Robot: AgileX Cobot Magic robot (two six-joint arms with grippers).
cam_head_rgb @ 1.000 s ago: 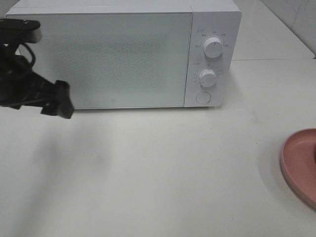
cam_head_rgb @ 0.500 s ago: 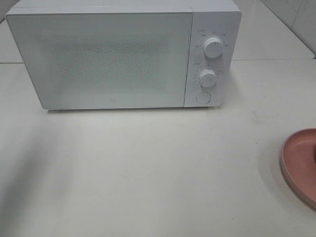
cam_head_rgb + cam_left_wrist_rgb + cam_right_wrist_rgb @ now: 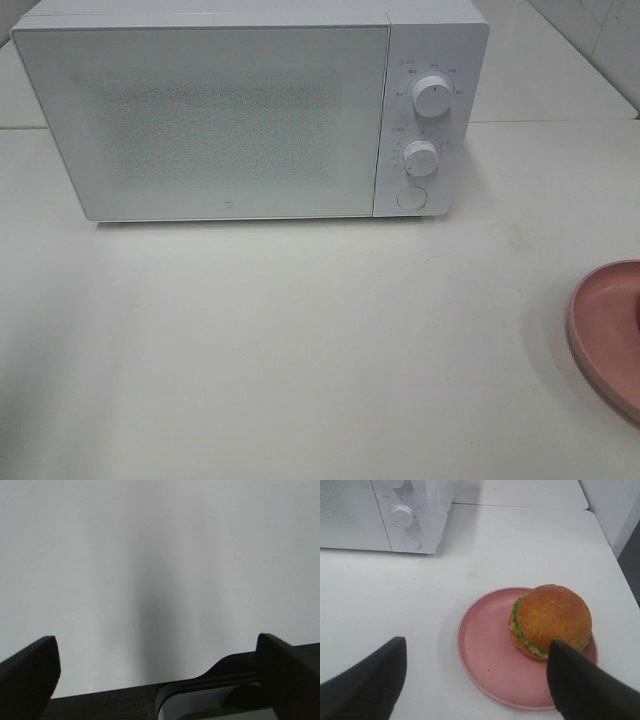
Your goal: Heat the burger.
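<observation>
The burger (image 3: 552, 617), with a golden-brown bun and green lettuce showing, sits on the far side of a round pink plate (image 3: 480, 655) in the right wrist view. My right gripper (image 3: 475, 650) hovers open above the plate, and one finger's tip overlaps the burger's near edge in the picture. The white microwave (image 3: 230, 110) stands at the back of the table with its door shut. My left gripper (image 3: 155, 642) is open over bare white table, with nothing between its fingers. Neither gripper appears in the exterior view, where the burger is out of frame.
Two dials (image 3: 432, 97) (image 3: 421, 158) and a round button (image 3: 411, 198) sit on the microwave's right panel. Only the plate's left part (image 3: 600, 330) shows at the right edge of the exterior view. In the left wrist view the table's edge runs across the lower part of the picture.
A second ago the left arm stood in front of the microwave's left edge. It has since drawn out of the exterior view to the left. Nothing else moved.
</observation>
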